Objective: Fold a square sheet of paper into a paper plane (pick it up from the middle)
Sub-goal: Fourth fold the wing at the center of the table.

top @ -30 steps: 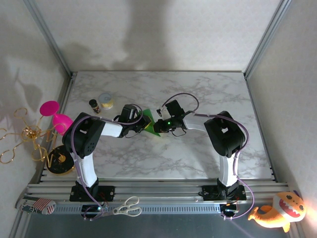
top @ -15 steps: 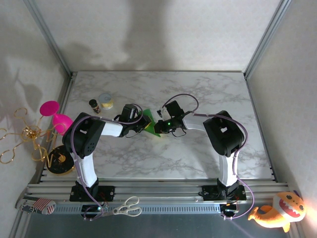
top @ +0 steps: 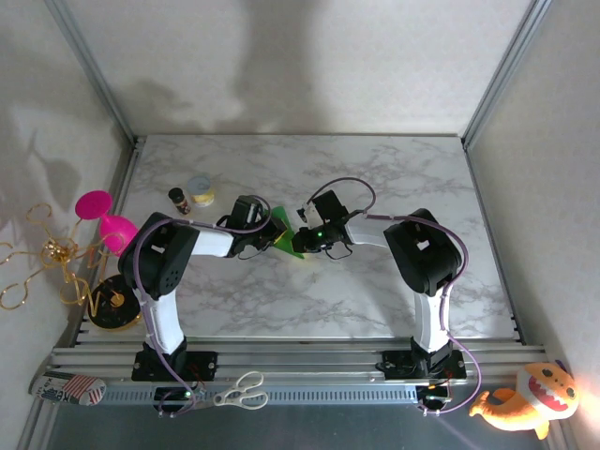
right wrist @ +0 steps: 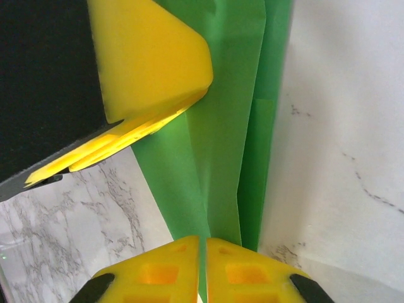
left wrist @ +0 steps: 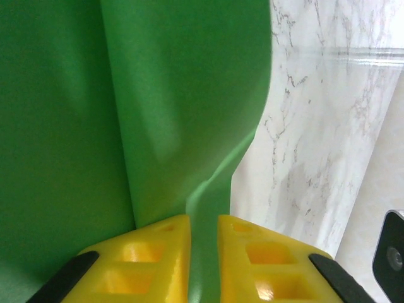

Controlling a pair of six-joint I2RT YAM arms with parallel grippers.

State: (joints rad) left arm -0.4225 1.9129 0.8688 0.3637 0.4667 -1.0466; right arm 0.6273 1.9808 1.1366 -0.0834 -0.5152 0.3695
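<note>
The paper [top: 284, 234], bright green and already folded into overlapping layers with lengthwise creases, sits at mid-tabletop, suspended between the two hands. The left hand [left wrist: 203, 224] is pinching one edge, its yellow fingers slightly apart around a thin strip that bows and curls just above them. The right hand [right wrist: 202, 243] is pinching the opposite end, fingers almost touching with the layered edge between. Whether the paper touches the tabletop [top: 375, 300] cannot be told. Judgement: a fold is being set or adjusted. To do it well, both pinches should stay firm, the hands should move in step so the layers do not slip, and tension should stay light, as thin paper tears or buckles easily. A bottle [top: 177, 199] and tin [top: 200, 190] stand close together at left.
</note>
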